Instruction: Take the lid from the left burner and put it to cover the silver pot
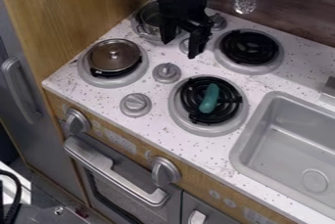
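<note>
Well, fetching looks to be the step in hand: the brown-tinted round lid with its silver rim and knob [112, 58] sits on the grey-ringed left burner [118, 80], just in front of the small silver metal pot [150, 16], which has no cover. The black two-finger gripper [179, 50] hangs beside that pot, towards the sink side, its jaws wide apart with nothing between them. Next, I'd say, it needs to come over the lid and pinch the knob. The arm cuts across one side of the pot, so I can't make out its whole rim, and the arm's upper part runs out of sight.
</note>
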Robot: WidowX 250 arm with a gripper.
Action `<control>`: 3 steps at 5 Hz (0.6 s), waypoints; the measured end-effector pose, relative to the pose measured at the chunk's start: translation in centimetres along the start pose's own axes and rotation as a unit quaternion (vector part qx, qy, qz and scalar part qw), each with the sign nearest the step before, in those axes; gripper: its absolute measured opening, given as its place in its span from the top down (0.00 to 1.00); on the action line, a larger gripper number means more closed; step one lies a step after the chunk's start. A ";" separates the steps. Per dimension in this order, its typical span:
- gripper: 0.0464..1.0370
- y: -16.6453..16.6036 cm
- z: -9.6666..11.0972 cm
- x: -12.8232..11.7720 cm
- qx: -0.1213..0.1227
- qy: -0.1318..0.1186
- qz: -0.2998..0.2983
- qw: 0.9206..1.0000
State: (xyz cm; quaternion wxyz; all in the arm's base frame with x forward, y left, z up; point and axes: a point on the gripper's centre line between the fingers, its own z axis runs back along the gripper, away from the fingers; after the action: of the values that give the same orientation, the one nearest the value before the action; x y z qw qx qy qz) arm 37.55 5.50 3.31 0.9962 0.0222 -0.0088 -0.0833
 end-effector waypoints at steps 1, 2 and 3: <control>0.04 -0.3 -1.7 -0.7 -0.009 0.025 0.001 1.000; 0.04 1.4 -2.2 -1.1 -0.014 0.022 0.025 0.999; 0.04 6.4 -2.4 -1.8 -0.015 0.007 0.086 0.996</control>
State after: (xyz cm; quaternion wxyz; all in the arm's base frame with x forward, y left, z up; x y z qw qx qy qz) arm 36.89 12.26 1.14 1.0000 0.0070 -0.0026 0.0026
